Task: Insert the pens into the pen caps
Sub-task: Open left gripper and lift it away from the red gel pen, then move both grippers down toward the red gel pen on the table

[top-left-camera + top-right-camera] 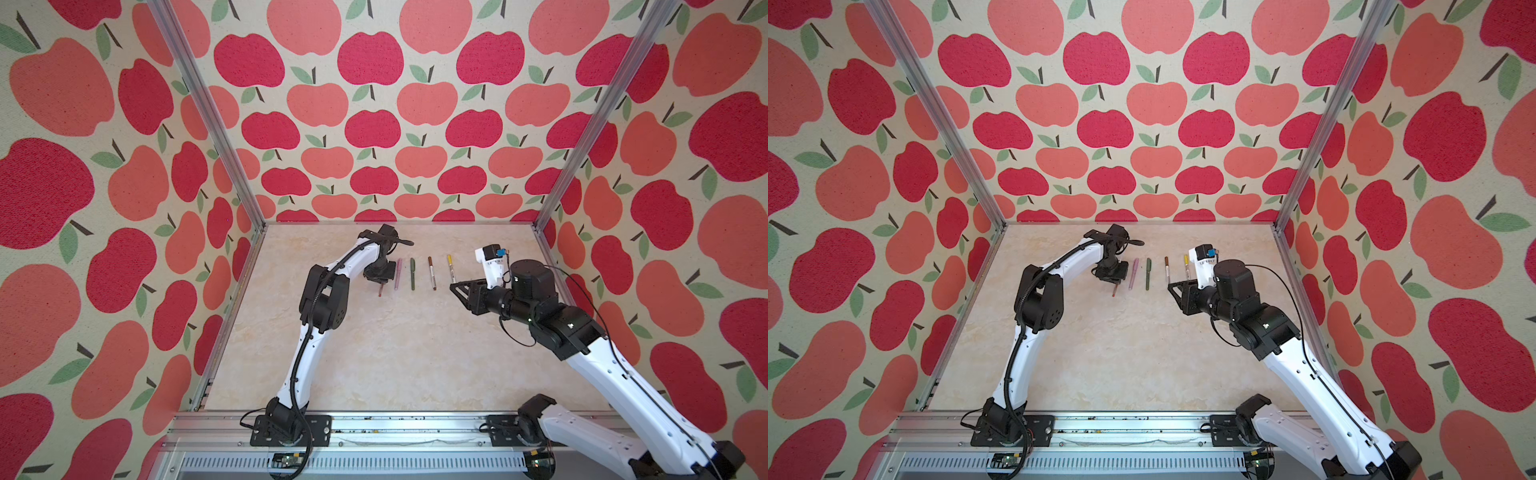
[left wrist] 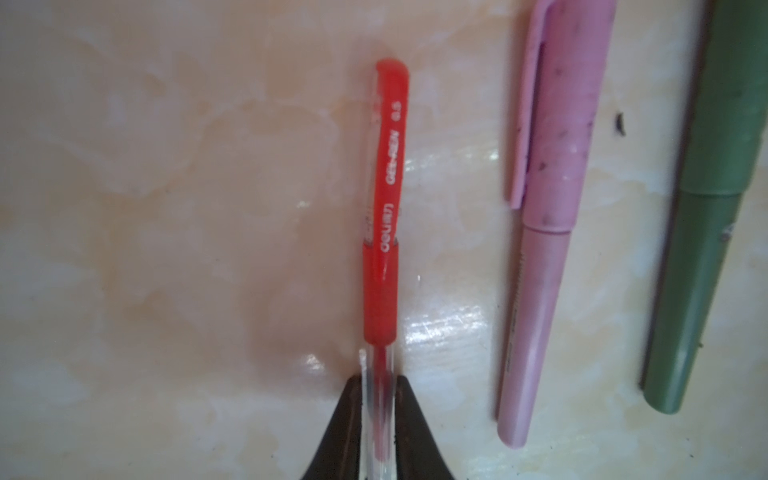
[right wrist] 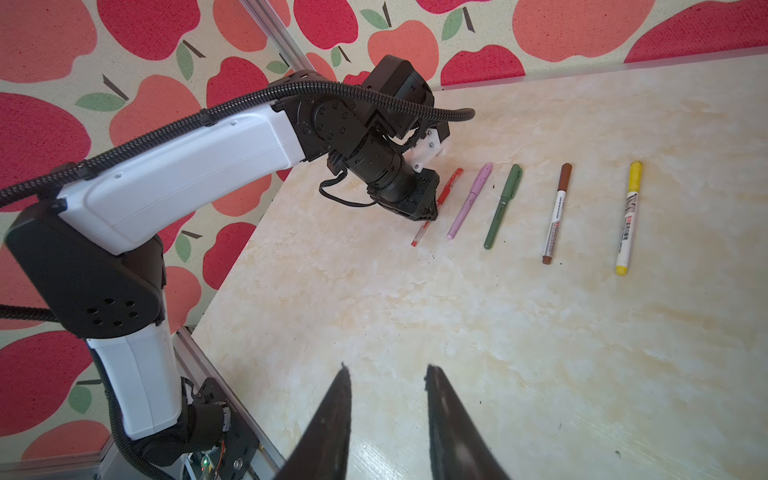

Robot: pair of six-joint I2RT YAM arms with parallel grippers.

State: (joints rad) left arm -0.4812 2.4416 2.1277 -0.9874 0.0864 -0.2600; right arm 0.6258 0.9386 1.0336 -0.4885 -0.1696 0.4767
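Nearest, my right gripper (image 3: 386,372) hangs half-open and empty above the table (image 3: 498,332), well to the right of the red pen (image 2: 384,208). My left gripper (image 2: 379,376) pinches that pen's clear barrel just short of its red cap (image 2: 390,145). The pen lies flat. Right of it lie the pink pen (image 2: 548,208), green pen (image 2: 715,208), white-and-brown pen (image 3: 557,212) and white-and-yellow pen (image 3: 628,216), all capped.

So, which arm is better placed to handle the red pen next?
Left. The left arm's fingers sit either side of the red pen; the right arm's fingers stand open and empty, by the yellow pen.
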